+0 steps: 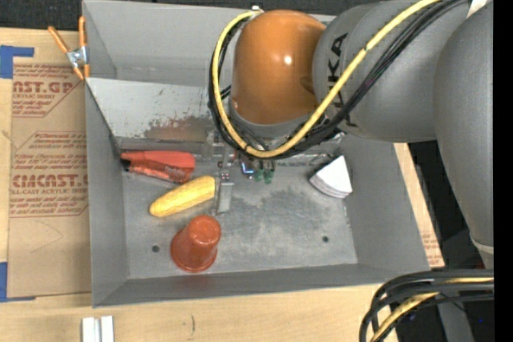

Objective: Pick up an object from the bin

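My gripper (225,199) reaches down under the orange wrist cover, near the middle of the bin floor. Its tip stands right beside the right end of a yellow banana-shaped toy (183,196), which lies tilted on the floor. Just below the banana, an orange cup (195,243) stands upside down. A red and orange hand tool (159,164) rests to the upper left, against the foot of the bin's sloped wall.
A white wedge-shaped thing (333,177) lies at the right of the floor, in full view just below the arm. The arm and its cables cover the bin's upper right. Bare floor stretches between the cup and the white thing.
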